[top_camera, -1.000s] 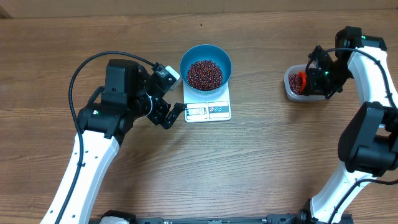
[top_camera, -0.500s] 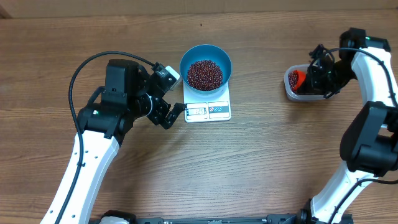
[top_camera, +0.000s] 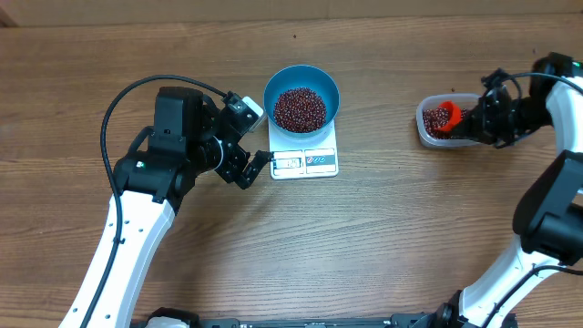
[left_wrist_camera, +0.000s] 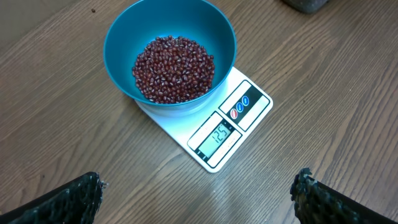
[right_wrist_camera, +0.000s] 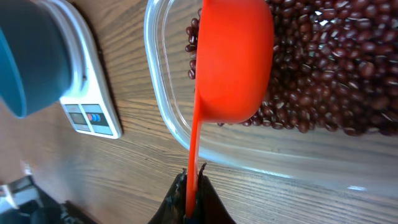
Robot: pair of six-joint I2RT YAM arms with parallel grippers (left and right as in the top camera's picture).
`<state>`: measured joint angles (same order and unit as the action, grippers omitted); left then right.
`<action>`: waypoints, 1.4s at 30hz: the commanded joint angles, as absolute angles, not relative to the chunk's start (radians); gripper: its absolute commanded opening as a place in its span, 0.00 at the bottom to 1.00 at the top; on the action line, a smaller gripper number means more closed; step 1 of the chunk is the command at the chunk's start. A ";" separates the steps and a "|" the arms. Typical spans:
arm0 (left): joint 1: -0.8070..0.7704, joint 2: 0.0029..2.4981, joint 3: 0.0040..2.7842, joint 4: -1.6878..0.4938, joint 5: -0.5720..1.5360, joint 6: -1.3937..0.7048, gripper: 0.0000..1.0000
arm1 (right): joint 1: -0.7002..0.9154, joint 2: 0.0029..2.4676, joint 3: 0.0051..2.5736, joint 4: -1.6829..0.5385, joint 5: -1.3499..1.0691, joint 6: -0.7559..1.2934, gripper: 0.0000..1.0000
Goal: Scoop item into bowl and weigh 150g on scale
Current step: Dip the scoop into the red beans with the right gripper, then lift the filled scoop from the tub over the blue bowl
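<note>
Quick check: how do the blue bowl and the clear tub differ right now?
The blue bowl is round and opaque; the clear tub is see-through and rounded-rectangular. The bowl sits on the scale; the tub sits on the table. The bowl has only beans; the tub also has the orange scoop, held by the right gripper. Both hold red-brown beans.

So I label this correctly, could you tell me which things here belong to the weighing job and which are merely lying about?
In use: beans, blue bowl, scale, clear tub, orange scoop, right gripper shut on scoop handle.
Idle: left gripper, open beside the scale.
</note>
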<state>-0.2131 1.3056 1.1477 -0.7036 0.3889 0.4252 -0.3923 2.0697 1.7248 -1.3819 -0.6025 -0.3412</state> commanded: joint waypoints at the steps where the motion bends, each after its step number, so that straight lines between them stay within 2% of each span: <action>1: -0.203 1.308 1.151 -0.703 0.392 0.419 1.00 | -0.420 2.074 1.716 -1.387 -0.678 -0.372 0.04; 15: -0.203 1.308 1.151 -0.703 0.392 0.419 1.00 | -0.525 2.074 1.716 -1.477 -0.879 -0.511 0.04; 23: -0.203 1.308 1.151 -0.703 0.392 0.419 1.00 | -0.530 2.074 1.716 -1.491 -1.005 -0.542 0.04; 42: -0.203 1.308 1.151 -0.703 0.392 0.419 0.99 | -0.299 2.074 1.716 -1.490 -1.197 -0.551 0.04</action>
<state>-0.2131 1.3056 1.1477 -0.7036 0.3889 0.4252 -0.3321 2.0697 1.7245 -1.4925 -1.1381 -0.5365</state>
